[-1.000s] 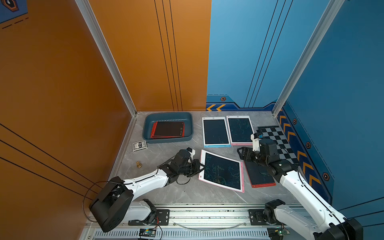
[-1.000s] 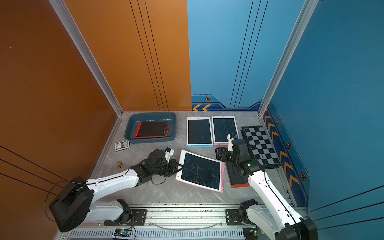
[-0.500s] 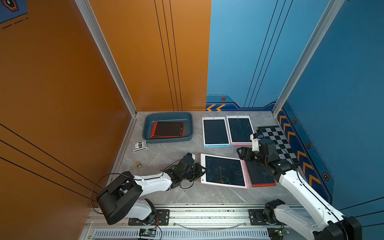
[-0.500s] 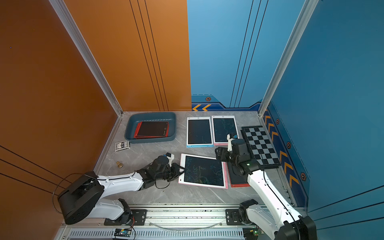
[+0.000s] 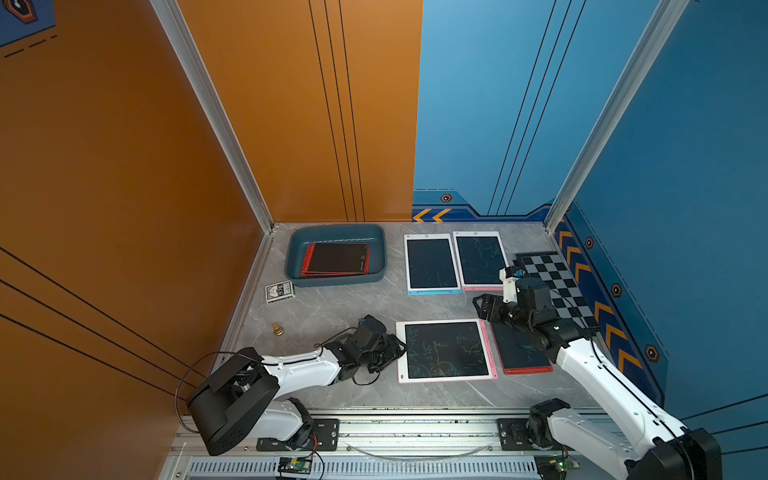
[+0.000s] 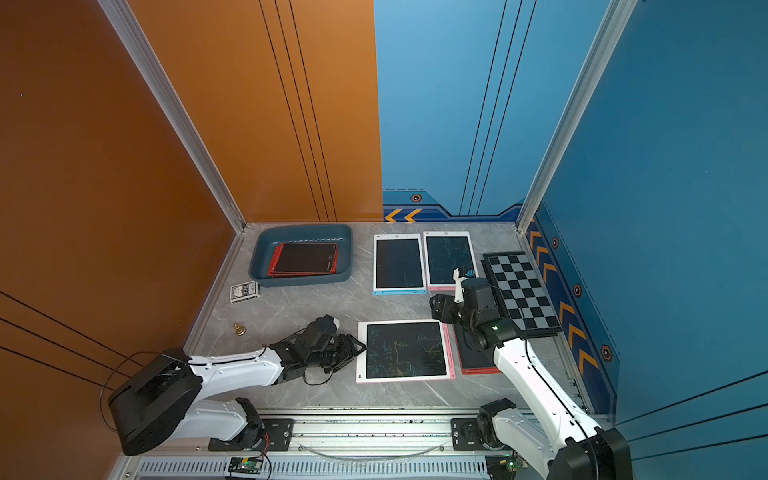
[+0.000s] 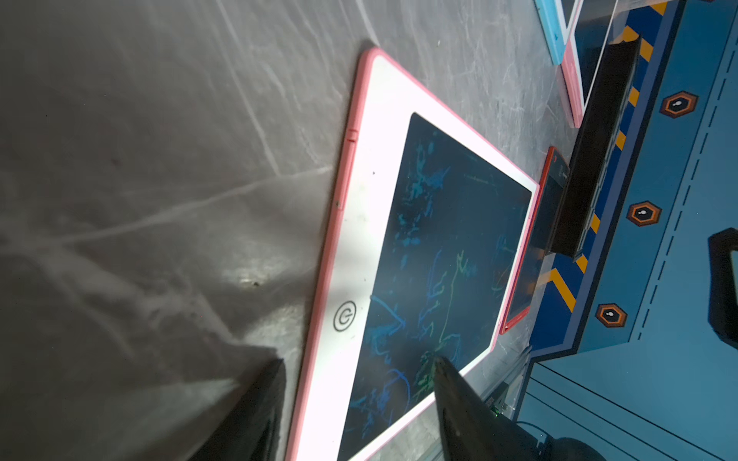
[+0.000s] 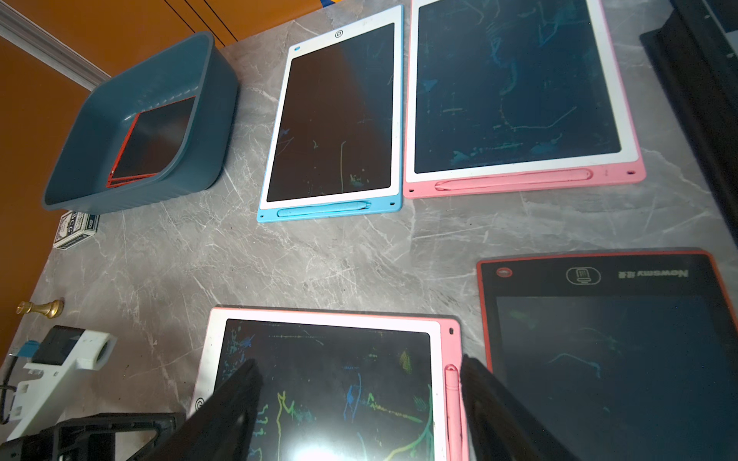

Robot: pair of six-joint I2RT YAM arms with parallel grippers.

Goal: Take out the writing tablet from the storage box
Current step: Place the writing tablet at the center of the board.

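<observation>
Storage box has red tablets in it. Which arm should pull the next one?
Left, probably. The storage box sits on its side of the table, and the left end effector is open, holding nothing. The right end effector is farther off, by the chequered board.

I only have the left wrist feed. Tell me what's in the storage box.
Observer: At least two red-framed tablets lie stacked inside the storage box.
Operator: Report the right gripper.
Observer: The right gripper is open and empty, above the table by the large pink tablet's far right corner.
Operator: Name what's beside the box.
Observer: A card deck sits at its near left corner.
</observation>
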